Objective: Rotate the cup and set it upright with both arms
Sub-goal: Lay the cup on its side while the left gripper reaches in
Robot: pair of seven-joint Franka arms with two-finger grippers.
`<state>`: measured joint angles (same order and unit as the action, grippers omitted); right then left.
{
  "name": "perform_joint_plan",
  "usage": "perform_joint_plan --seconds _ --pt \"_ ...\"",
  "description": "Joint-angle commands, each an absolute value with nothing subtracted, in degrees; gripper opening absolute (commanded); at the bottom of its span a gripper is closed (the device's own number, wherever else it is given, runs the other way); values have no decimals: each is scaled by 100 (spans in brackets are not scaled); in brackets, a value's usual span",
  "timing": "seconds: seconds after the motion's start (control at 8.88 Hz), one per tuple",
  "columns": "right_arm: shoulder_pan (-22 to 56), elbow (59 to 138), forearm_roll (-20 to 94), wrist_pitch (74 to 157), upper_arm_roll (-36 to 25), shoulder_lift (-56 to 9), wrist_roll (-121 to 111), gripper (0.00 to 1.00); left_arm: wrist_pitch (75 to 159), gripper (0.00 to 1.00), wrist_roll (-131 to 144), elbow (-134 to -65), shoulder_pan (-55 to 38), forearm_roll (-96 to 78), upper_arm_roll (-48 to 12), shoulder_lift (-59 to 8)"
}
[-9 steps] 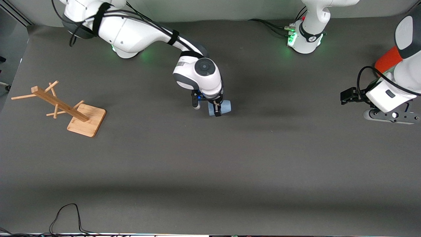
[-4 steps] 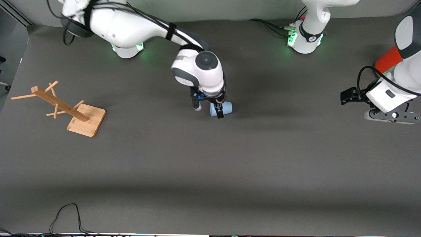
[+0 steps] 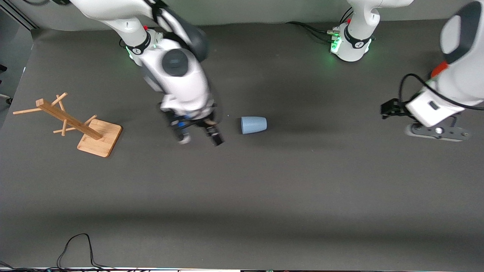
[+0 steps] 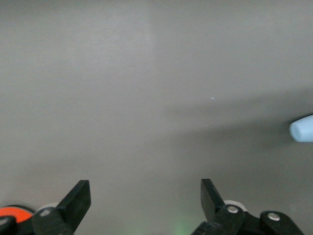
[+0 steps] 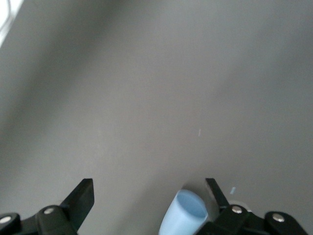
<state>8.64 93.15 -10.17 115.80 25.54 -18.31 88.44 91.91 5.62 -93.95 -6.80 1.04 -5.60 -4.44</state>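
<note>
- The cup [image 3: 253,125] lies on its side on the grey worktop [image 3: 264,196], roughly midway between my two bases, and nothing touches it.
- Its wider end points toward the right arm's end of the worktop and its narrower end toward the left arm's end — the front view shows no opening, only the pale-blue outer wall.
- My right tool [image 3: 200,139] hangs over bare worktop just beside the cup, toward the right arm's end, and it holds nothing.
- Its two fingers stand spread wide apart; the right wrist view shows both black fingertips [image 5: 80,196] with grey worktop between them.
- In that same wrist view the cup [image 5: 186,215] sits close against one finger's inner edge, though I cannot tell whether it touches.
- My left tool [image 3: 435,130] is over the left arm's end of the worktop, well apart from the cup.
- Its fingers are spread too, with nothing between them — the left wrist view shows both fingertips [image 4: 78,196] apart over bare worktop.
- The cup [image 4: 302,129] appears as a small pale shape at the edge of the left wrist view.
- An orange-red can [image 3: 438,68] shows partly, hidden mostly by my left arm.
- A wooden rack [image 3: 72,124] with pegs stands on its base toward the right arm's end of the worktop, well apart from the cup.
</note>
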Motion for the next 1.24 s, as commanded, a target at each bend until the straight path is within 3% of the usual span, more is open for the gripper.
perform_joint_plan --seconds 0.0,0.34,0.56,0.68,0.79,1.13 --pt "923 10306 -458 11619 1351 -559 5973 100 9220 100 2260 -9029 -1166 507 -1350 -875" --pt "932 10704 264 10630 -434 647 2566 100 8939 100 3406 -7328 -2527 991 -1485 -2604" --pt "774 10863 237 10337 -955 1010 1299 100 8912 100 4549 -6167 -3424 1456 -1450 -3809" --pt "652 10837 229 10301 -975 1019 1014 100 8912 100 4875 -5570 -3750 1537 -1433 -4371" --pt "624 10776 124 10292 -949 985 976 100 9077 100 4956 -5416 -3936 1590 -1372 -4655" --pt "641 10661 -18 9994 -862 932 853 100 9606 100 4608 -5432 -4323 1713 -1257 -5289"
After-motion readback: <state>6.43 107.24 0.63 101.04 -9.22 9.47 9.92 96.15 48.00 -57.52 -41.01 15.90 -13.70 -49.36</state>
